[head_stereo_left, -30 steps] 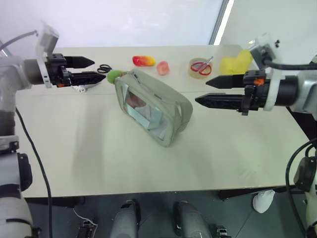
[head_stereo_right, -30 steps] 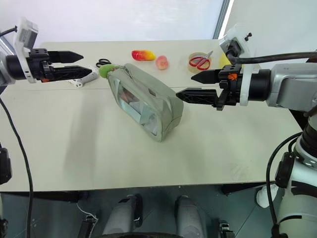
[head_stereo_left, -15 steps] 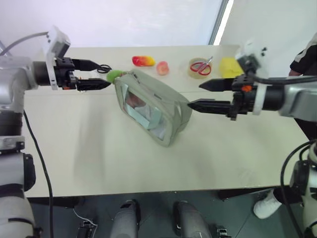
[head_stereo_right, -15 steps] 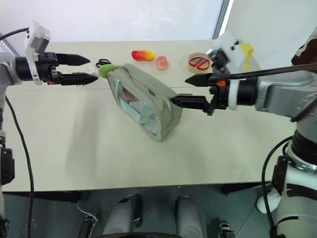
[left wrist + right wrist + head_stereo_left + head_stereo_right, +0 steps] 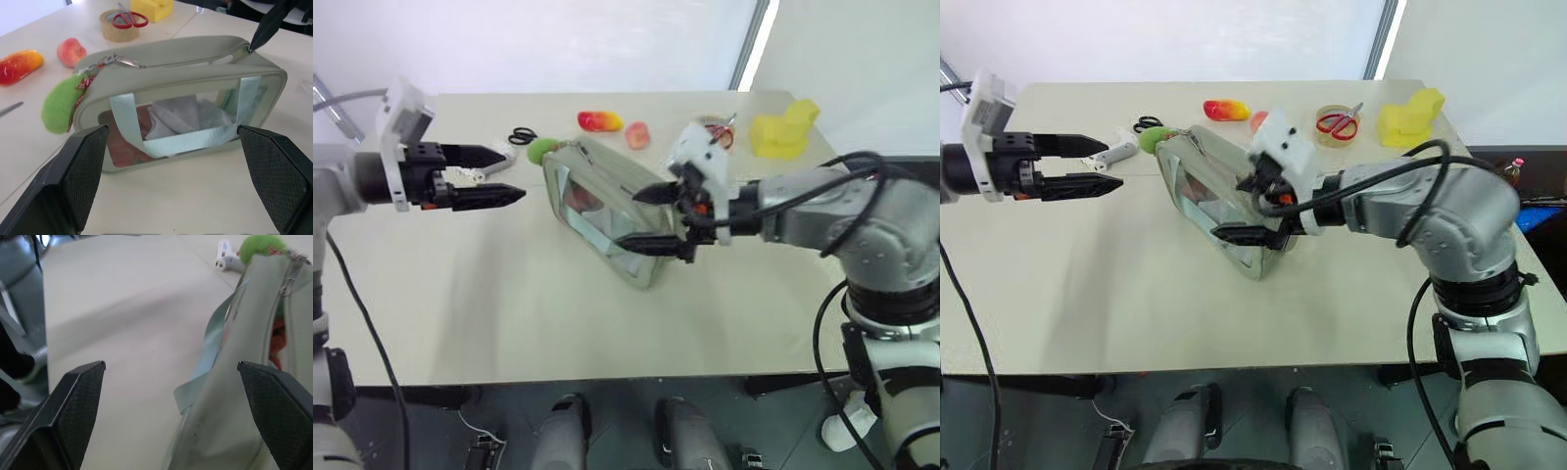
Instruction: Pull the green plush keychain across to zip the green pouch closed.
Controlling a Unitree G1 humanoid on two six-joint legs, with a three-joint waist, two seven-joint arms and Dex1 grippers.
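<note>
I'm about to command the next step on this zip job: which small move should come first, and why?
Probably close the right gripper on the near end of the green pouch to brace it: its jaws stand open around that end. The left gripper, open, hangs short of the green plush keychain at the far end.

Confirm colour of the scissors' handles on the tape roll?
Red. The scissors lie across the tape roll; clearest in the left wrist view.

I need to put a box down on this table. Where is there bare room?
The near half of the table, in front of the pouch, is bare. The far edge is crowded: scissors, keychain, toy fruit, tape roll, yellow block.
</note>
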